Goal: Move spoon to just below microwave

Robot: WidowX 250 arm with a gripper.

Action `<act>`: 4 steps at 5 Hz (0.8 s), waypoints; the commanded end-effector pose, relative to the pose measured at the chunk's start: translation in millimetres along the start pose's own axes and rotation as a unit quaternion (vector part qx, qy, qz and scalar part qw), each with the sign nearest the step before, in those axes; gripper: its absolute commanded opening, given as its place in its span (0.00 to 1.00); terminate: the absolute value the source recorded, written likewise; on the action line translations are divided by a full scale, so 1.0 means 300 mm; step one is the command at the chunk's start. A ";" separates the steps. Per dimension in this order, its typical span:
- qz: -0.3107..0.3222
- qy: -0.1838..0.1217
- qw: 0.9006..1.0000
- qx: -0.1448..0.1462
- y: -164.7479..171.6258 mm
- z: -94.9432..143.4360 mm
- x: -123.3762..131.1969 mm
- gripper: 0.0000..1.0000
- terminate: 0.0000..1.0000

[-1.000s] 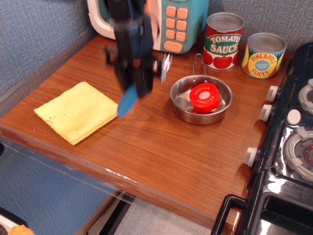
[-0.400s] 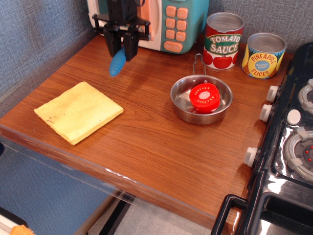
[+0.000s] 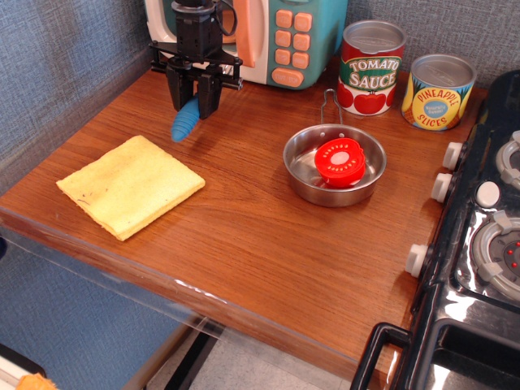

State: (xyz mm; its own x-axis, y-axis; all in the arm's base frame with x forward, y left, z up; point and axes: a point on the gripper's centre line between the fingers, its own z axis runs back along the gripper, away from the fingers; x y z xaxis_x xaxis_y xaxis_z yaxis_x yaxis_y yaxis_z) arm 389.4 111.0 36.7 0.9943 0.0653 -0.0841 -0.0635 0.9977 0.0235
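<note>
Claw (image 3: 195, 104) grips the spoon (image 3: 184, 123) before the microwave (image 3: 296, 41); yellow cloth (image 3: 130, 184) lies near.

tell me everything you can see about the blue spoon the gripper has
Mainly the chunky ribbed blue plastic handle of the spoon shows; its head is mostly hidden behind the black fingers of the gripper, which are closed on its upper end. It hangs tilted, its free end pointing down and to the left, over the brown wooden tabletop, just in front of the teal and cream toy microwave. Whether its tip touches the wood cannot be told.
</note>
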 end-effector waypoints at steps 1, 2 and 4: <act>-0.005 0.011 1.000 0.021 0.018 -0.004 -0.002 1.00 0.00; -0.014 0.012 1.000 0.021 0.011 -0.007 -0.003 1.00 0.00; -0.043 -0.084 0.995 0.011 -0.003 0.117 -0.068 1.00 0.00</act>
State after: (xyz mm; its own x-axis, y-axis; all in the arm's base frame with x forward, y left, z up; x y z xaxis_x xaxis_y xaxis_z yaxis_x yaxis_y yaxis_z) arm 370.8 97.7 47.4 0.9994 -0.0285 0.0176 0.0283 0.9995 0.0165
